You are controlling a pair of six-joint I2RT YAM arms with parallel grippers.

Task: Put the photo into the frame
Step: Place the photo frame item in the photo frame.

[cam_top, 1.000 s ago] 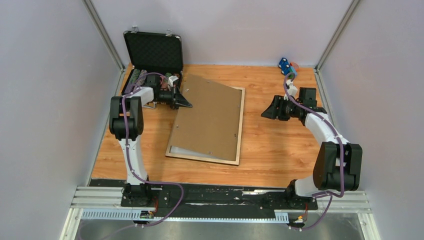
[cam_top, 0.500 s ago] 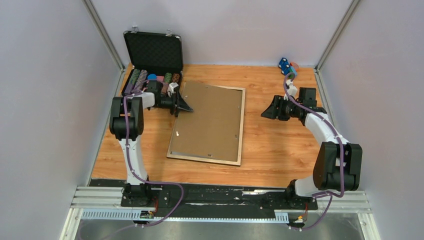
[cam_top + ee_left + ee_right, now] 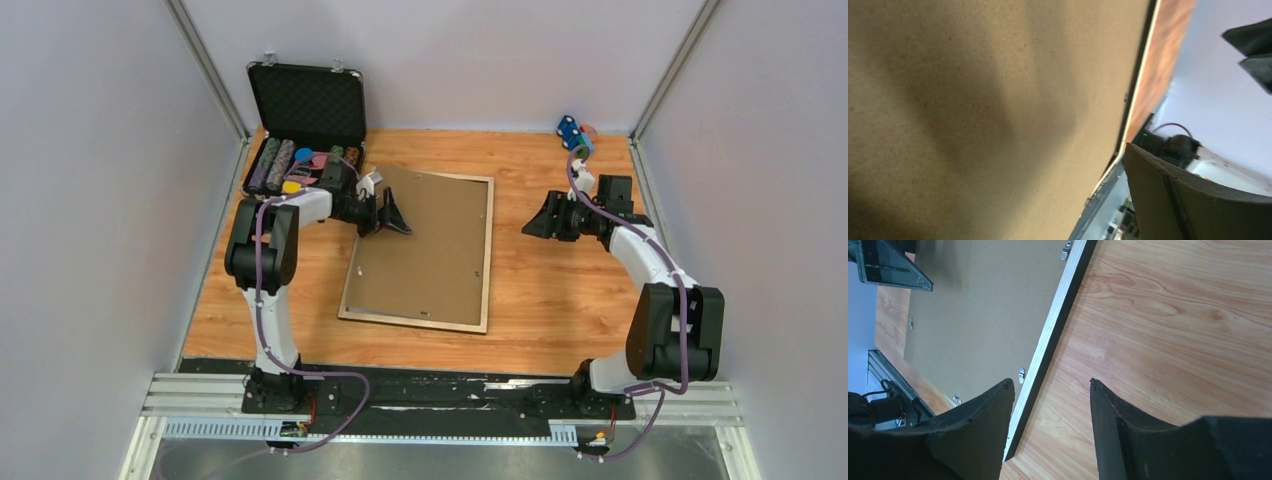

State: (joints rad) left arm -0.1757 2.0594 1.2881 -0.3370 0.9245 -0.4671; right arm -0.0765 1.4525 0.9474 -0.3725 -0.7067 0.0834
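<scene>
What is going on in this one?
The frame lies back side up on the table, with its brown backing board sitting askew, its upper-left corner over the rim. The left gripper is over the board's upper-left part, fingers spread wide and holding nothing. The right gripper hovers over bare wood to the frame's right, fingers apart and empty. The photo is not visible in any view, so whether it lies under the board cannot be told.
</scene>
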